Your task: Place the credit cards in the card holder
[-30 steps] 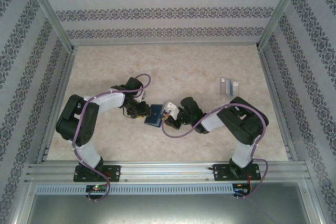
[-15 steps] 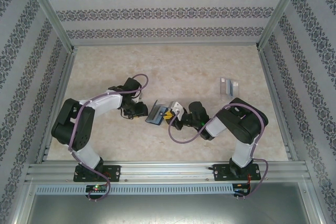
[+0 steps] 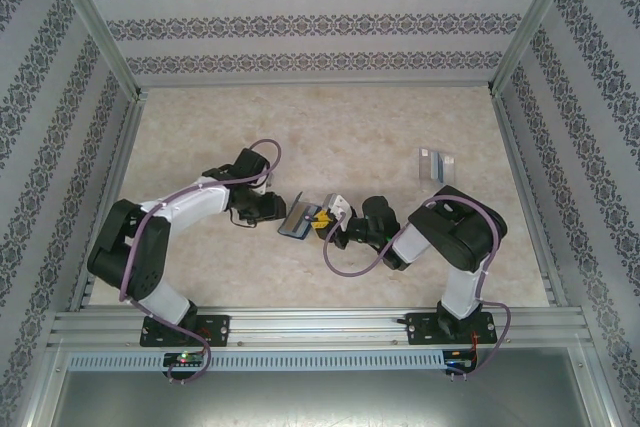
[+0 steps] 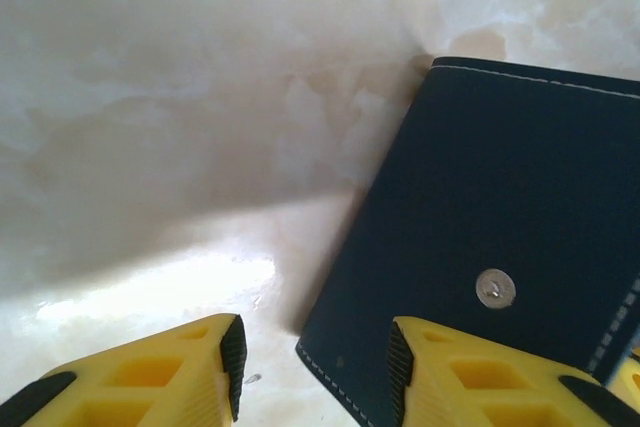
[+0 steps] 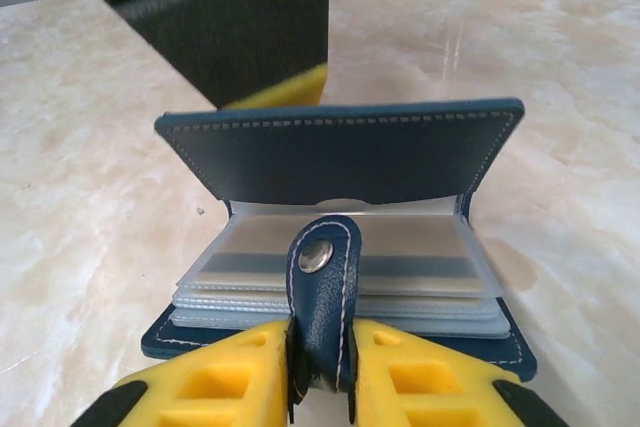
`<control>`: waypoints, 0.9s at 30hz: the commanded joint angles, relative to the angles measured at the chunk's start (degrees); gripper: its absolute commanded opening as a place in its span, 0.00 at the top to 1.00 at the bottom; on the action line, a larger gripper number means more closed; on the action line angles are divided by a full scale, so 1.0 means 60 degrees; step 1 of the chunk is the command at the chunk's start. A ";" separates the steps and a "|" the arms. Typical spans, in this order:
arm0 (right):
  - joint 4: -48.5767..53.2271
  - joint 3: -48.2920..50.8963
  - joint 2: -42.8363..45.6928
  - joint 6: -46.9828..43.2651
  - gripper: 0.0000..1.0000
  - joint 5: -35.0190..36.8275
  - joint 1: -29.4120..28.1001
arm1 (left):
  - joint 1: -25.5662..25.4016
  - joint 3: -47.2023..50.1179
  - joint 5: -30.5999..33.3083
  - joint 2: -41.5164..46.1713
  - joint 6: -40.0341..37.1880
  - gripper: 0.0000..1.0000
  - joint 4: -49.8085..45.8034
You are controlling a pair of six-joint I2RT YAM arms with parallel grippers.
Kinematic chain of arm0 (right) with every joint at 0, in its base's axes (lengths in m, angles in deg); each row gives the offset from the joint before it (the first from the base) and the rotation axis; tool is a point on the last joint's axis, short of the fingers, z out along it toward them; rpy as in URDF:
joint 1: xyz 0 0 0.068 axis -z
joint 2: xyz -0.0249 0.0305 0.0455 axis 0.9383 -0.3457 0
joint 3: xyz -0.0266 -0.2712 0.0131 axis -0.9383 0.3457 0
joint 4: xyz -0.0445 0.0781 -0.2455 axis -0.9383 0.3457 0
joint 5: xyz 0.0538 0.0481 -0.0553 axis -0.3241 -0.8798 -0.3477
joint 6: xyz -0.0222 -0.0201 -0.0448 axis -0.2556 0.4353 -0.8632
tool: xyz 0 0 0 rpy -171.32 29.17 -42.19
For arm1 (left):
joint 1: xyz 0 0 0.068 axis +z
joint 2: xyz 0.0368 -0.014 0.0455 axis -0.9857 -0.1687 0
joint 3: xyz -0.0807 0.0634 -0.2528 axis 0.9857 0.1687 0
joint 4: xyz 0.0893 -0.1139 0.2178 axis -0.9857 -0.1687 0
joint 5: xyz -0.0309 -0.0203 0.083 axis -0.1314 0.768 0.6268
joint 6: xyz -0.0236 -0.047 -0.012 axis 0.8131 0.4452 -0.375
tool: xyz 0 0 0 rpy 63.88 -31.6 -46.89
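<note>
Wallet (image 3: pixel 293 217) cover has swung up since a second ago; it sits open, centre of worktop (image 3: pixel 200 127). Right claw (image 5: pixel 320 357) pinches the tab (image 5: pixel 318 247); left claw (image 4: pixel 315 352) gapes, one finger behind the cover. My worry: tab slips, cover flops shut, or the pull drags the wallet.

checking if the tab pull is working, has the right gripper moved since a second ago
Yes. The right gripper has lifted a little, shut on the card holder tab.
</note>
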 commanded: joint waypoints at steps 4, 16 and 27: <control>-0.0670 -0.0203 -0.0390 0.0396 0.72 -0.0445 0.0042 | -0.0594 -0.0087 -0.0076 -0.0631 0.0436 0.57 0.0643; 0.2741 -0.0274 0.1506 -0.1366 0.55 -0.0076 -0.0040 | -0.0863 -0.0472 0.0697 -0.0844 0.0378 0.58 0.0041; 0.3524 -0.0811 0.0923 -0.1774 0.53 0.0646 -0.0549 | -0.1035 -0.0580 0.0458 -0.0901 0.0627 0.52 0.0431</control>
